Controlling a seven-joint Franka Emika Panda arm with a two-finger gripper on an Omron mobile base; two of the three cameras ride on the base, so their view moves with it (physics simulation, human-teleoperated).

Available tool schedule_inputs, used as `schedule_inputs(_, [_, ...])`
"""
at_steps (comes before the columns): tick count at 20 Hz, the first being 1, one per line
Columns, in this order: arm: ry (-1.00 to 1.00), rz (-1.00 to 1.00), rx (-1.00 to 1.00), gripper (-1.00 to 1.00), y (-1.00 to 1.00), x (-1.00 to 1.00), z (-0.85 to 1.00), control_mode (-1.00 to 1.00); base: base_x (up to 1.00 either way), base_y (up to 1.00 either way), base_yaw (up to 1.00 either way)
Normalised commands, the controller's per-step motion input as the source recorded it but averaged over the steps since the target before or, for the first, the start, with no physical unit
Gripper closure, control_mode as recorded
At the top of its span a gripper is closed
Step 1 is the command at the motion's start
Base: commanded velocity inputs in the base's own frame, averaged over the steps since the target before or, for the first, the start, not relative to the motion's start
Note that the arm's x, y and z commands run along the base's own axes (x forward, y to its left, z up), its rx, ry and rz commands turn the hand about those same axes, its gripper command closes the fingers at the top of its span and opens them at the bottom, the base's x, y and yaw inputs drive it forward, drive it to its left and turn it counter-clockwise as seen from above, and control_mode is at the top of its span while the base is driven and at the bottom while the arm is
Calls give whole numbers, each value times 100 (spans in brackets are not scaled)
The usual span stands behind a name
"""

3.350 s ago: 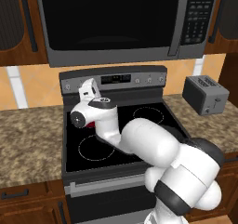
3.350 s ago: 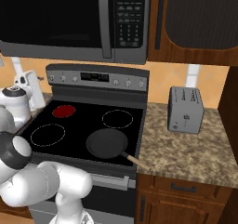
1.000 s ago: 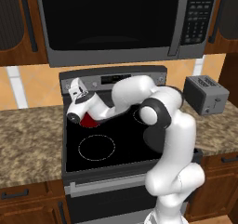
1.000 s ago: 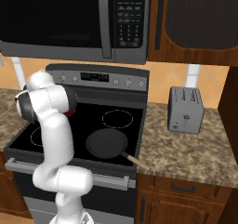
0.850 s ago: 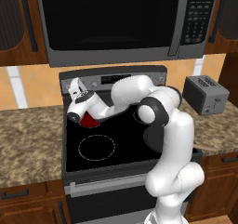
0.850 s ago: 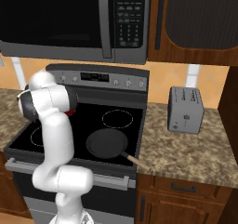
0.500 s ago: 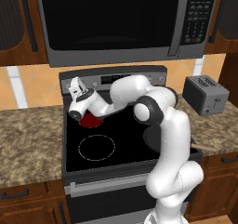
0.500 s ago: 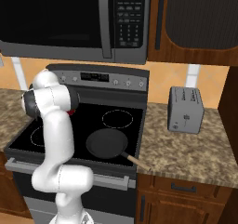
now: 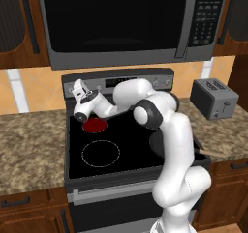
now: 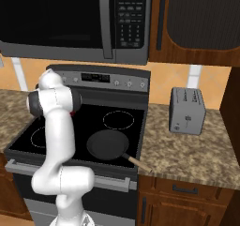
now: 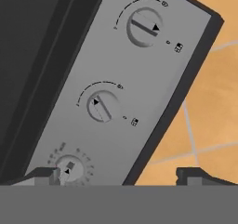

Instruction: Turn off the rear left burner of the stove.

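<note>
Glowing as a solid red disc, the rear left burner is seen at the back left of the stove, partly covered by the arm in the right base view. Just above it the jaws are held near the left end of the grey back panel, spread wide, with nothing between them. Two knobs are seen clearly; a third is cut off behind a fingertip. A frying pan lies at the front right.
</note>
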Motion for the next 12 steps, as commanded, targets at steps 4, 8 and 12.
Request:
schedule_inputs(4, [0, 3, 0, -100, 10, 35, -11, -100, 0, 0, 0])
schedule_inputs(8, [0, 3, 0, -100, 8, 28, -8, -100, 0, 0, 0])
schedule_inputs(12, [-3, 1, 0, -100, 0, 24, -3, -100, 0, 0, 0])
